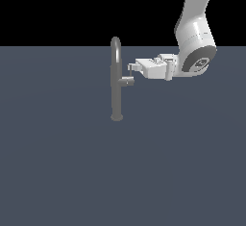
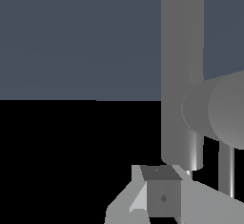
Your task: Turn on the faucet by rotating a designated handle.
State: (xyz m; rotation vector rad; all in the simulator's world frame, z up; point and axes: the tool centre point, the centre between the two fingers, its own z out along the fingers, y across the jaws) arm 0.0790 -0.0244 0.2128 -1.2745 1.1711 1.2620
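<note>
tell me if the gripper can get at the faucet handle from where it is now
Probably yes. The gripper is level with the handle on the exterior view's right of the faucet, with nothing between them; whether the fingers already touch the lever can't be told.

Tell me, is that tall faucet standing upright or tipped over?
Upright: the faucet rises straight from its round base on the floor, spout arching overhead.

Flat, even simulator light, rather dim. The slate-blue worktop [image 1: 57,162] shows no cast shadows or glare, and the backdrop is pure black. Soft highlights shade the faucet [image 1: 116,81] column. Edges look jagged and low-resolution; nothing is blurred, even close up in the wrist view.
</note>
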